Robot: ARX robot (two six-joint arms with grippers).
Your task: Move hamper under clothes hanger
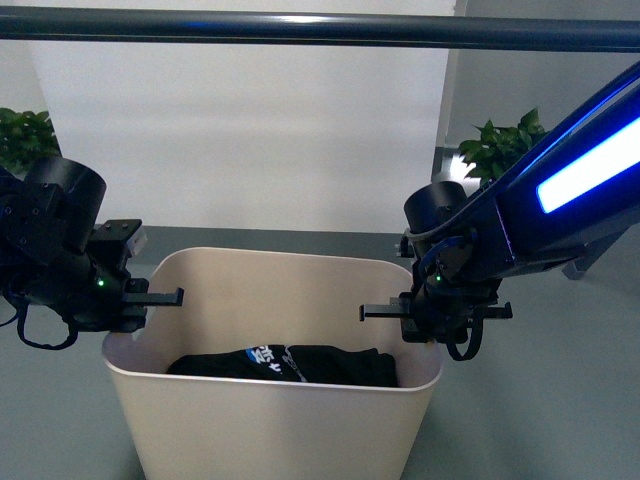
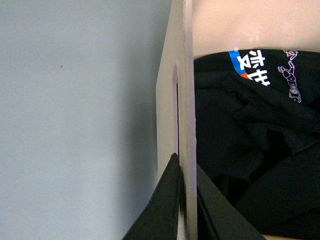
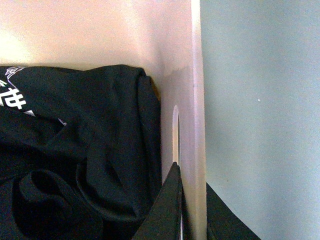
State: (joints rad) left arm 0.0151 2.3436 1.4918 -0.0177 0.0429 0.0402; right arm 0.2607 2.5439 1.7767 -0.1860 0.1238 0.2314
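The beige hamper [image 1: 270,420] stands low in the front view, with a dark garment with white and blue print [image 1: 285,365] inside. The dark grey bar of the clothes hanger [image 1: 320,30] runs across the top of that view, above and beyond the hamper. My left gripper [image 1: 135,315] is shut on the hamper's left rim. My right gripper [image 1: 425,322] is shut on its right rim. In the left wrist view the gripper [image 2: 186,200] pinches the rim wall [image 2: 187,100]. In the right wrist view the gripper [image 3: 192,205] pinches the rim wall [image 3: 196,100] by a slot handle [image 3: 175,135].
A white wall or screen stands behind the bar. Green plants sit at the far left [image 1: 25,135] and far right [image 1: 500,145]. The grey-green floor [image 1: 560,400] surrounds the hamper. My right arm shows a bright blue light strip [image 1: 590,165].
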